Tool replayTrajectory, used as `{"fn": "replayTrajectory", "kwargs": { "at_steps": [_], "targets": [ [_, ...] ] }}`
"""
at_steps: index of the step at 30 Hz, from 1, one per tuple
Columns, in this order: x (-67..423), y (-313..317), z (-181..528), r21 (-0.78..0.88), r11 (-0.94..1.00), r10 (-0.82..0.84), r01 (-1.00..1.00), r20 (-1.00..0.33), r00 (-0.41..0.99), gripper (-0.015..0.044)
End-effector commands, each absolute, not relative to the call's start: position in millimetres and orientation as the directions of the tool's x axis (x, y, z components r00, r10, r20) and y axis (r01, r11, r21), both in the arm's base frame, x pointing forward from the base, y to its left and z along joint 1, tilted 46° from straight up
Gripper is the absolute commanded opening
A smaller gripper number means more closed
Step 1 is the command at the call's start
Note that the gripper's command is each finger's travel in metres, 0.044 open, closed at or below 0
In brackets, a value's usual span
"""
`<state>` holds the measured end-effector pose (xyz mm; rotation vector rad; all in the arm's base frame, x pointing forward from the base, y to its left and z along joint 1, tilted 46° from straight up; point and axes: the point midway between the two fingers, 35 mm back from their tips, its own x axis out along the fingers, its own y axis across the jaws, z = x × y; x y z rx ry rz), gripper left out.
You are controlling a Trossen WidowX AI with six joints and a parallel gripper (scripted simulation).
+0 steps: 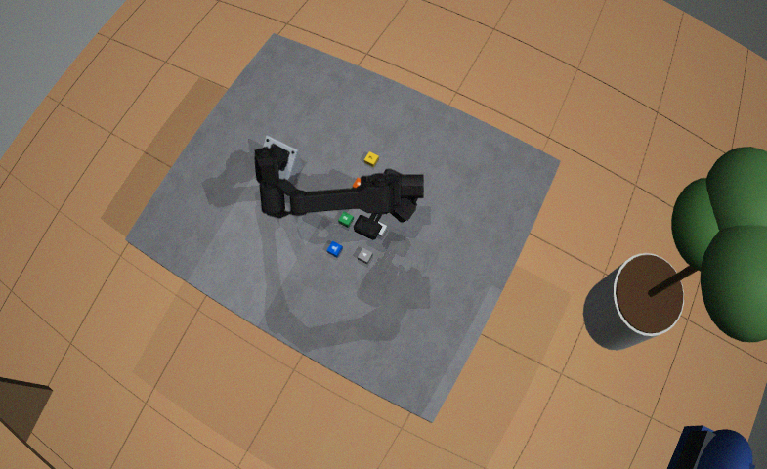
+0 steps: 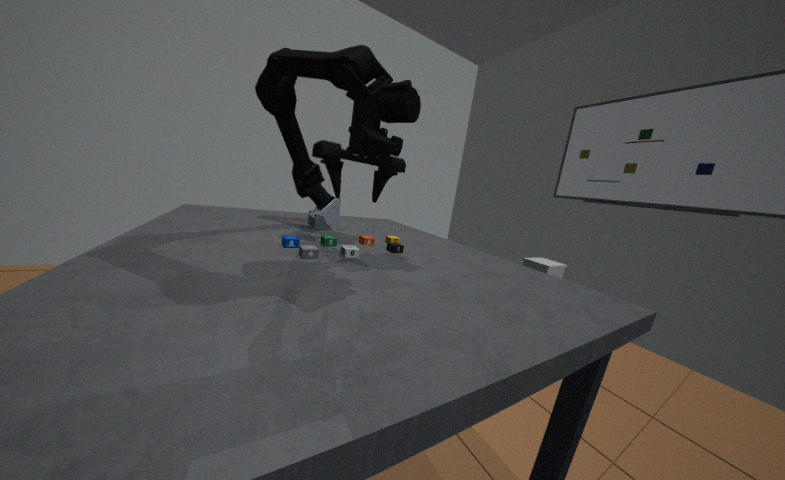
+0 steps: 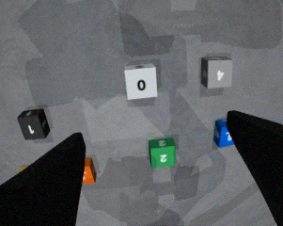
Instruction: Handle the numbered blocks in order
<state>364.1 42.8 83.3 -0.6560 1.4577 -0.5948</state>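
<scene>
Several small digit blocks lie on the grey table (image 1: 434,325) (image 2: 146,356). There is a white block marked 0 (image 3: 141,82) (image 2: 349,251) (image 1: 383,230), a black block marked 1 (image 3: 34,123) (image 2: 395,248), a green block marked 2 (image 3: 162,153) (image 2: 328,240) (image 1: 345,219) and a grey block marked 4 (image 3: 216,74) (image 2: 308,251) (image 1: 364,254). There are also a blue block (image 3: 222,134) (image 2: 290,241) (image 1: 333,248), an orange block (image 3: 88,171) (image 2: 366,239) (image 1: 357,182) and a yellow block (image 2: 392,239) (image 1: 370,157); I cannot read their digits. My gripper (image 2: 356,193) (image 3: 158,130) (image 1: 370,226) is open and empty, high above the table over the white and green blocks. In the top view the arm hides the black block.
The arm's base (image 1: 279,151) (image 2: 323,217) stands behind the blocks. A white box (image 2: 544,265) lies near the table's right edge. A potted plant (image 1: 649,293) stands on the floor beside the table. A whiteboard (image 2: 682,148) hangs on the wall.
</scene>
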Motion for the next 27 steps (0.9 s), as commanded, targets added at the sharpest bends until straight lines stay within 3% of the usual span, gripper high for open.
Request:
{"fn": "replayTrajectory", "kwargs": {
  "at_steps": [1, 7, 27],
  "targets": [
    [365.4, 40.6, 81.7, -0.715, 0.699, -0.715, -0.003, -0.698, 0.034, 0.0400],
    [368.0, -13.9, 29.6, -0.718, 0.696, -0.717, -0.002, -0.696, 0.035, 0.0400],
    [369.0, -33.2, 11.2, -0.719, 0.695, -0.718, -0.002, -0.695, 0.035, 0.0400]
  ]
}}
